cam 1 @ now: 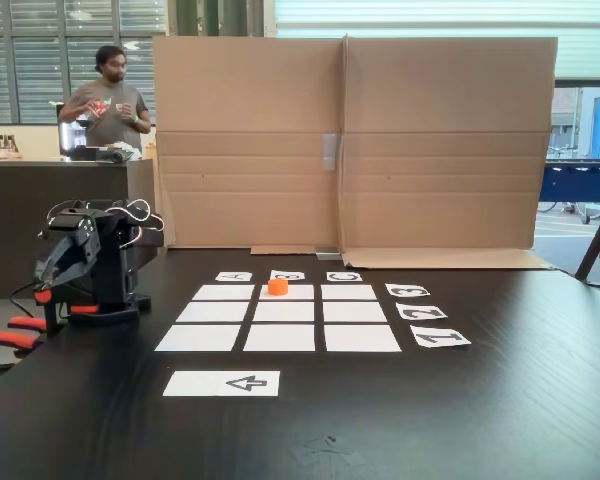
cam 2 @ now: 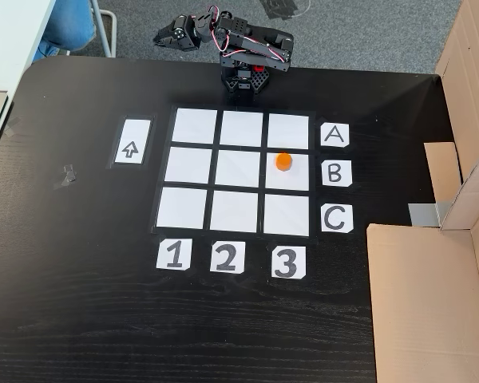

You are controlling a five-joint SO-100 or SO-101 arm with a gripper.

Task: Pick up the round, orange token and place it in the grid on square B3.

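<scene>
Both fixed views show a black wooden table (cam 2: 80, 319) beside a folded cardboard screen (cam 1: 350, 140); a person (cam 1: 108, 100) stands behind. On it, the grid (cam 2: 199, 171) holds the token (cam 2: 283, 161) on square B3 (cam 2: 291, 177). The arm sits folded, its gripper (cam 2: 164, 35) closed.

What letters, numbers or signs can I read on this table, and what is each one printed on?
"A": small white card beside the grid's top row in the top-down fixed view.
"B": card beside the middle row, level with the orange token.
"C": card beside the bottom row.
"1": card below the grid.
"2": card.
"3": card.
Arrow outline, no words: separate white card.
The nine grid squares are blank.
</scene>
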